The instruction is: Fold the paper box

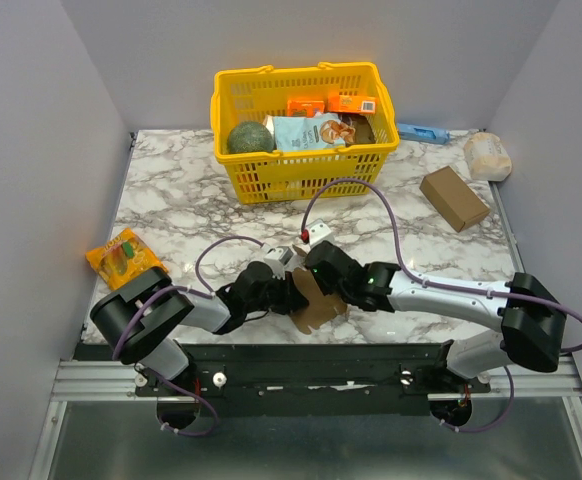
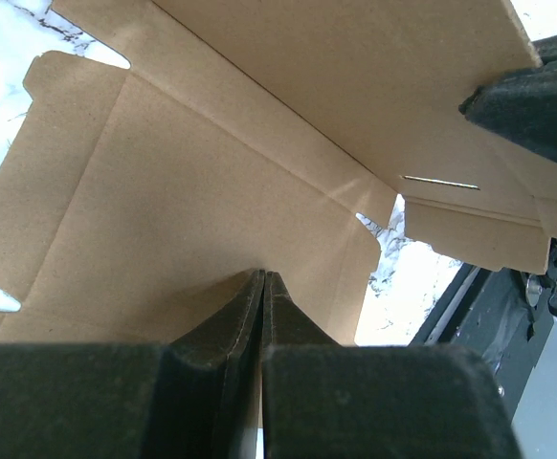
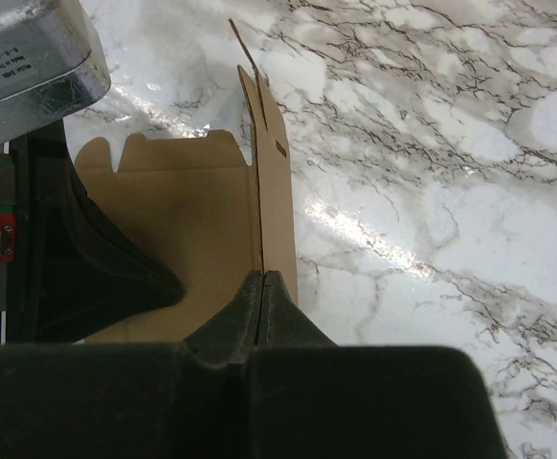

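The paper box (image 1: 317,304) is located at the near edge of the counter (image 1: 181,190), between the two arms, and is only partly folded. Creased panels, flaps and notched tabs are spread open in the left wrist view.

The left claw (image 2: 262,279) is clenched shut, with its fingertips pressed down on a flat cardboard panel of the paper box. The right claw (image 3: 262,277) is clenched on the paper box: an upright panel is gripped at its lower end, and a flat panel with a notched tab lies beside it on the counter.

The yellow basket (image 1: 233,170) is positioned at the far centre, the brown carton (image 1: 454,197) at the far right and the orange packet (image 1: 124,256) at the left edge. All three are well apart from the paper box.
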### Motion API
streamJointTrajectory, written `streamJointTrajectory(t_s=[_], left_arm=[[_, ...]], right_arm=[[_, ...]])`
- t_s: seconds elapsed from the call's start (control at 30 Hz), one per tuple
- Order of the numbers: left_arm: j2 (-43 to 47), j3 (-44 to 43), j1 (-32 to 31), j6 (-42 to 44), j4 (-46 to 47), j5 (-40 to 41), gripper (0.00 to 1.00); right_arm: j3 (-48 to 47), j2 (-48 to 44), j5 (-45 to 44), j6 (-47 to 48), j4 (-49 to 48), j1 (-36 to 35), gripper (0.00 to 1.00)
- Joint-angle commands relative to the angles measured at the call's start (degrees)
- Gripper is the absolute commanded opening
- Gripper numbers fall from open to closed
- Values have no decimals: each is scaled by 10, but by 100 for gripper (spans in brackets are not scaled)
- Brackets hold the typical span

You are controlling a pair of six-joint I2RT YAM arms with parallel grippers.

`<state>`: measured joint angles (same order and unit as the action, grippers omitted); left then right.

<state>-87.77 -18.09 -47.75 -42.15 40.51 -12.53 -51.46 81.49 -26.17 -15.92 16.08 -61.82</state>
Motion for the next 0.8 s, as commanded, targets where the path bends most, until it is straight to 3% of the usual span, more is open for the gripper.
streamJointTrajectory(t_s=[0.0, 0.2, 0.53, 0.77], left_arm=[[-12, 4, -9, 2, -33, -5, 11], [18, -2, -9, 5, -52, -3, 17], [205, -40, 14, 71, -221, 80, 62], [204, -47, 100, 85, -175, -11, 68]], right_arm=[[8, 36, -28, -31, 35, -6, 1], [5, 36, -34, -44, 50, -6, 1], [22, -14, -58, -35, 75, -6, 1], [35, -62, -34, -30, 65, -5, 0]])
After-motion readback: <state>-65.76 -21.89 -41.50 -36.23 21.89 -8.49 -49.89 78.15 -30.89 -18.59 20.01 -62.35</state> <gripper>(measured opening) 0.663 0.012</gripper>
